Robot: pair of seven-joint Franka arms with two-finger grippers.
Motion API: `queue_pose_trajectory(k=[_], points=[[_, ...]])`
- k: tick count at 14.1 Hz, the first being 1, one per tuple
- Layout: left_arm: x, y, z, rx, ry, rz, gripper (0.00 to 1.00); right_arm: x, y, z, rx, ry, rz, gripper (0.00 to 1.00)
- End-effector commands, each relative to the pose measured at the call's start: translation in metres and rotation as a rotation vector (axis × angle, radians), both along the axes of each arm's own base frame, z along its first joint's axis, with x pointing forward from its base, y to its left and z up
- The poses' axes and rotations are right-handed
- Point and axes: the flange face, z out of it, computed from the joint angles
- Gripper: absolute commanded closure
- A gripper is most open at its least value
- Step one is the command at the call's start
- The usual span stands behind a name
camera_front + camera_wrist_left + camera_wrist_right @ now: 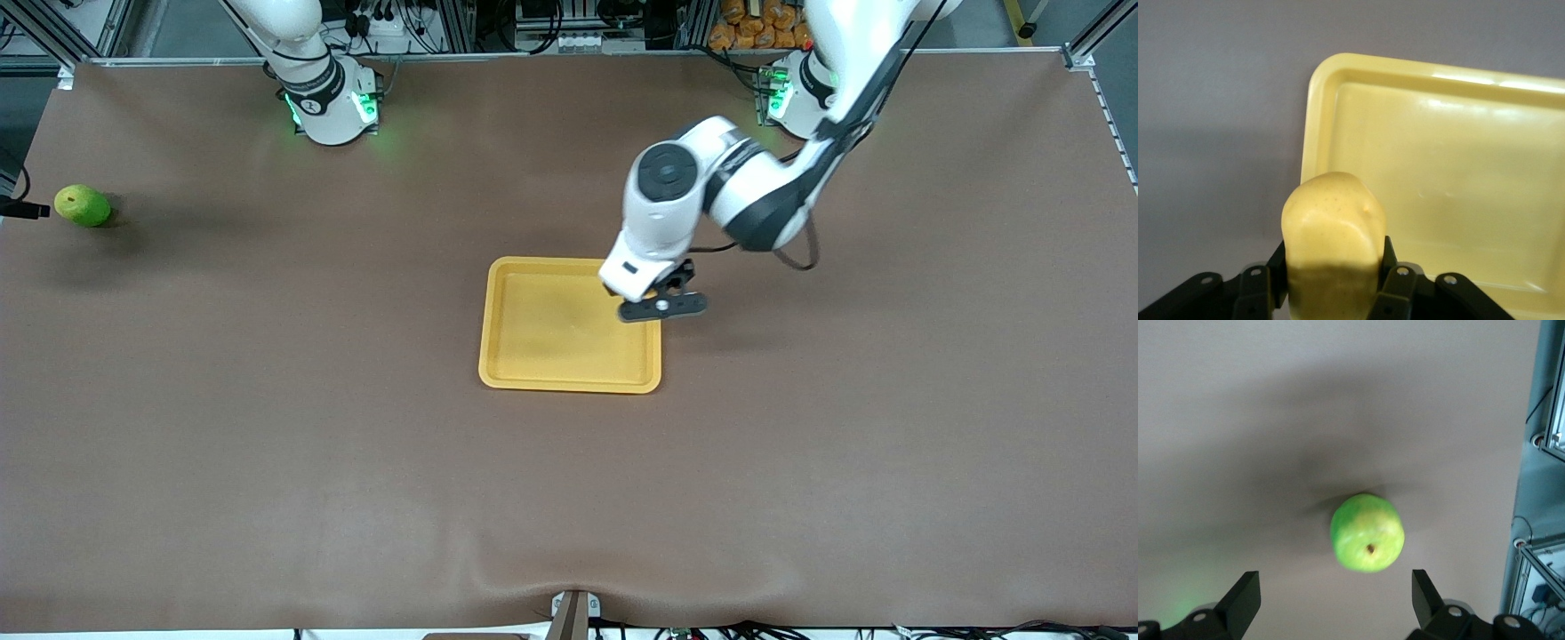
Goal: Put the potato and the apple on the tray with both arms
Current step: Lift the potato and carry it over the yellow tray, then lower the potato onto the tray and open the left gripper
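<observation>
Overhead, matte yellow potato point(1333, 227) (lumpy, oval)

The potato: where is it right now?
The potato is off the table, held in the left hand over the tray's edge toward the left arm's end. The left wrist view shows it clamped between the fingers.

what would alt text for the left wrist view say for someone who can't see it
The left hand is shut on the potato, a lumpy yellow-orange oval held between its black fingers. Under it lie the rim and one rounded corner of the tray, a shallow yellow-orange tray with nothing in the part that shows, on the brown table.
</observation>
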Motion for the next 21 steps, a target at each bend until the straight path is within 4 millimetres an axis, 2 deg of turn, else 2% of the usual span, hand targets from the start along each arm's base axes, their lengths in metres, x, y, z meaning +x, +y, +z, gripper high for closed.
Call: queue_pose_trajectory(k=[1,3,4,8,11,12,13,16,17,19,20,21], points=[[0.007,-0.02,-0.03,0.051,-0.045,-0.027,1.0,-0.017,-0.016,-0.024,0.005,-0.005,0.034,0.0],[-0.001,-0.035,-0.054,0.071,-0.047,-0.021,1.0,-0.031,-0.029,-0.046,0.018,-0.012,0.046,0.0],[0.007,-0.043,-0.057,0.061,-0.068,-0.012,1.0,-0.034,-0.03,-0.054,0.024,-0.012,0.045,0.0],[0.003,-0.05,-0.089,0.114,-0.095,-0.083,1.0,-0.057,-0.031,-0.078,0.036,-0.021,0.026,0.0],[0.003,-0.046,-0.106,0.144,-0.1,-0.111,1.0,-0.071,-0.033,-0.089,0.04,-0.029,0.014,0.0],[0.005,-0.044,-0.107,0.144,-0.099,-0.106,0.65,-0.078,-0.032,-0.096,0.05,-0.024,0.003,0.0],[0.008,-0.041,-0.107,0.148,-0.102,-0.114,0.01,-0.079,-0.032,-0.097,0.05,-0.026,0.005,0.0],[0.01,-0.042,-0.096,0.134,-0.11,-0.09,0.0,-0.086,-0.035,-0.111,0.06,-0.031,0.016,0.0],[0.016,-0.042,-0.087,0.124,-0.121,-0.078,0.0,-0.092,-0.038,-0.116,0.075,-0.032,0.036,0.01],[0.028,-0.039,-0.061,0.113,-0.146,-0.048,0.0,-0.09,-0.038,-0.115,0.088,-0.036,0.073,0.52],[0.036,-0.029,-0.041,0.102,-0.134,-0.003,0.0,-0.089,-0.037,-0.115,0.092,-0.034,0.073,0.73],[0.046,-0.017,-0.019,0.085,-0.13,0.041,0.0,-0.085,-0.035,-0.114,0.093,-0.033,0.08,0.87]])
